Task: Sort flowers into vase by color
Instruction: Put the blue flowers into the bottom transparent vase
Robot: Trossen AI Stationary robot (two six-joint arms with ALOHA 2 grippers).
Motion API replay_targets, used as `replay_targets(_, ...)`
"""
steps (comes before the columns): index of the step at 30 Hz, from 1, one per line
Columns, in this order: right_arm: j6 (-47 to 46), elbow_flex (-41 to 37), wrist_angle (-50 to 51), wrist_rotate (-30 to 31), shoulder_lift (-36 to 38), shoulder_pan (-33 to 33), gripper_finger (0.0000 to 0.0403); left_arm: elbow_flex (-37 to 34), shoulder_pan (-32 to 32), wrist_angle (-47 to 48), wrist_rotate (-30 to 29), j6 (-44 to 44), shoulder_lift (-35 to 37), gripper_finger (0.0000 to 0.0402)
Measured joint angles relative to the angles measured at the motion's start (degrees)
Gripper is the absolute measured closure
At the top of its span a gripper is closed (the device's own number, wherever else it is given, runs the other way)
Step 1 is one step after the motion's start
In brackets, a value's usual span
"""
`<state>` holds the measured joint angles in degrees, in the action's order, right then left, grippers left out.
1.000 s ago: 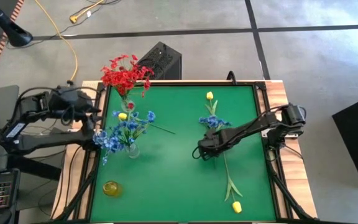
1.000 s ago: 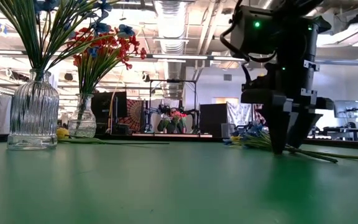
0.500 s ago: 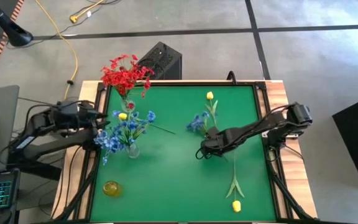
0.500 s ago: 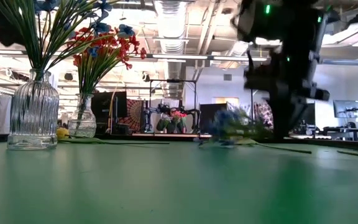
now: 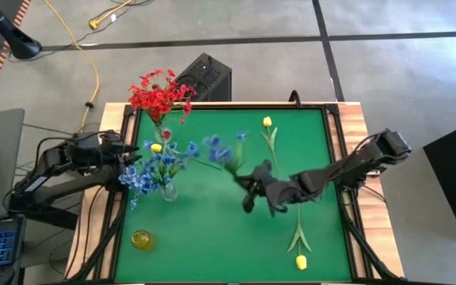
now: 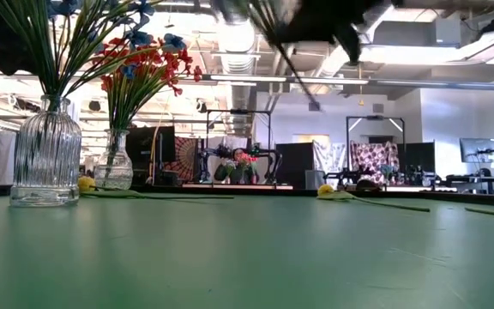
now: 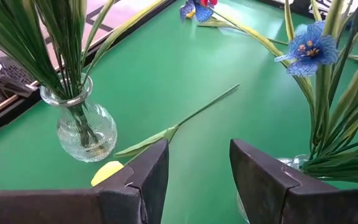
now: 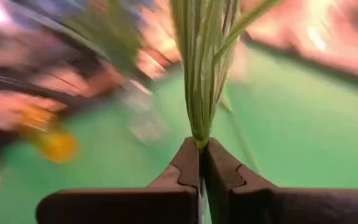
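Observation:
A clear vase [image 6: 47,159] holds blue flowers [image 5: 158,166]. Beside it, a second vase [image 6: 114,165] holds red flowers [image 5: 161,93]. My right gripper [image 5: 249,190] is over the table's middle, shut on a spray of blue flowers [image 5: 220,147] and raised off the mat. Its dark body shows at the top of the low view [image 6: 316,17]. One yellow tulip [image 5: 156,147] lies by the vases, another [image 5: 267,121] at the far side, a third [image 5: 301,262] near the front edge. My left gripper [image 7: 197,168] waits open beside the vases at the table's left. My right gripper pinches the blue spray's bundle of green stems [image 8: 199,134] between its two shut fingers, at the stems' lower end. The stems run straight out from the fingertips. The spray is lifted clear of the mat, its blossoms pointing toward the vases at the table's left.
A small yellow vase [image 5: 142,238] stands near the front left corner. The green mat [image 5: 212,229] lies bare between that vase and the front tulip. A black box [image 5: 204,75] sits on the floor behind the table.
My right gripper has shut on the blue spray's stems and risen to the top of the low view. The spray has left the mat and swung toward the table's left, its blossoms now nearer the vases. The tulip stem that lay beside it stays on the mat.

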<state>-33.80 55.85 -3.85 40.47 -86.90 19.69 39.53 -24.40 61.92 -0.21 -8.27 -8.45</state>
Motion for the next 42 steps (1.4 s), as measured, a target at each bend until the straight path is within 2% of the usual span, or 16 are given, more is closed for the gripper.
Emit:
replay_targets(3, 15.11, 0.00, -20.94, -4.25, -3.99, 0.21, 0.0372, 0.00, 0.00, 0.01, -0.02, 0.01, 0.00, 0.0244)
replay_targets(9, 34.30, -0.02, -55.73, -20.23, -13.37, -0.79, 0.0372, 0.00, 0.00, 0.04, -0.09, 0.02, 0.00, 0.0244)
replay_targets(13, 43.04, 0.18, -72.03, -31.74, -20.42, -2.31, 0.0372, 0.00, 0.00, 0.05, -0.13, 0.04, 0.00, 0.0244)
replay_targets(16, 47.36, 2.22, -79.33, -37.98, -25.24, -4.34, 0.0372, 0.00, 0.00, 0.06, -0.15, 0.04, 0.00, 0.0244)
replay_targets(19, 50.72, 5.75, -80.83, -39.73, -29.09, -6.02, 0.0372, 0.00, 0.00, 0.07, -0.22, 0.04, 0.00, 0.0244)
replay_targets(26, 49.17, 18.38, -72.72, -44.62, -37.74, -9.40, 0.0369, 0.00, 0.00, 0.07, -0.62, -0.01, 0.00, 0.0244)
replay_targets(29, 49.29, 23.08, -72.57, -46.58, -40.59, -10.49, 0.0371, 0.00, 0.00, 0.08, -0.65, -0.03, 0.00, 0.0244)
replay_targets(35, 47.99, 30.25, -71.04, -48.37, -44.57, -11.67, 0.0371, -0.01, 0.00, 0.10, -0.61, -0.03, 0.00, 0.0244)
replay_targets(42, 47.78, 39.72, -70.63, -48.49, -52.57, -12.58, 0.0371, -0.04, 0.00, 0.12, -0.61, -0.18, 0.00, 0.0244)
